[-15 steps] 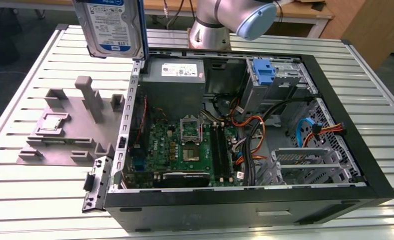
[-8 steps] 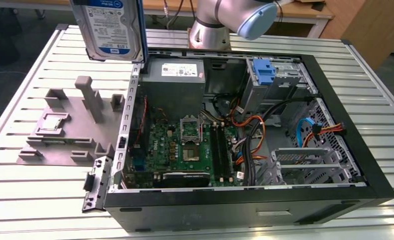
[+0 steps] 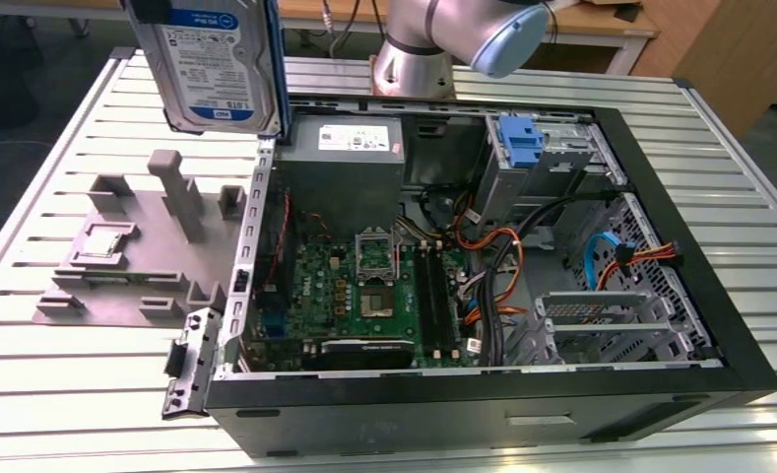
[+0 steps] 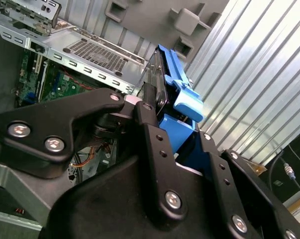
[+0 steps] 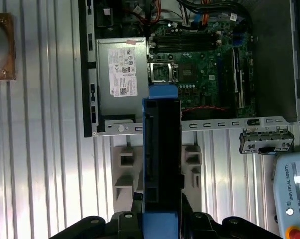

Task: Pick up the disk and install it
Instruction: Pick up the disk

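Slatted metal table [image 3: 60, 414] is taking up most of scene, grooves running from exterior view's left to exterior view's right. Bright light is glaring on slats along near edge. Wooden desk [image 3: 585, 22] is standing beyond far edge, pale leg showing under it. Wooden cabinet [image 3: 737, 54] is standing at far right. Dark floor [image 3: 21, 69] is showing at far left.

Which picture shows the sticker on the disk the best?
The exterior view: the disk hangs in the air with its white-and-blue label facing that camera. Both wrist views show it edge-on, mostly its blue carrier, clamped in the gripper, so the label is turned away.
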Controlling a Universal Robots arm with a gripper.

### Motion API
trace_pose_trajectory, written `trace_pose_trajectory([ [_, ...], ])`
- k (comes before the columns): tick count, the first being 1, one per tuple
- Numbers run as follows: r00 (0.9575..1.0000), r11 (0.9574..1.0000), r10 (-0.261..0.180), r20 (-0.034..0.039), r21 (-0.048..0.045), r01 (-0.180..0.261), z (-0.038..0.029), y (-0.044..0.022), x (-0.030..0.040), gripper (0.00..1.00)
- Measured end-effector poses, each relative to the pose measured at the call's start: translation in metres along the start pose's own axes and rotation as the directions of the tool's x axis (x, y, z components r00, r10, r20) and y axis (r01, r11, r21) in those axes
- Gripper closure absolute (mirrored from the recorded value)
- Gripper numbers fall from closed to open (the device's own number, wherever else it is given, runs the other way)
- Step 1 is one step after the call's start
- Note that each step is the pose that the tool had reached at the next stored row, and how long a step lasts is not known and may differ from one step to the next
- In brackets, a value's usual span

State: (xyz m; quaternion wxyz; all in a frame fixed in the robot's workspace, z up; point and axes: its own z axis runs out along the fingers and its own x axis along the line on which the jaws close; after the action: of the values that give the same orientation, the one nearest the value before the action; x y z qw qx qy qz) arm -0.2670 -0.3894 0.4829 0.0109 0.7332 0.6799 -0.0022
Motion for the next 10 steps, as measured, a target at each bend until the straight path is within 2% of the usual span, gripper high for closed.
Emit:
trace_pose_trajectory([
  [4, 1.0000, 1.0000, 0.000, 0.0005, 0.0002, 0.000, 0.0000, 0.0028, -0.0011, 0.63],
  [10, 1.0000, 1.0000, 0.000, 0.0004, 0.0001, 0.000, 0.0002, 0.0149, -0.0008, 0.63],
])
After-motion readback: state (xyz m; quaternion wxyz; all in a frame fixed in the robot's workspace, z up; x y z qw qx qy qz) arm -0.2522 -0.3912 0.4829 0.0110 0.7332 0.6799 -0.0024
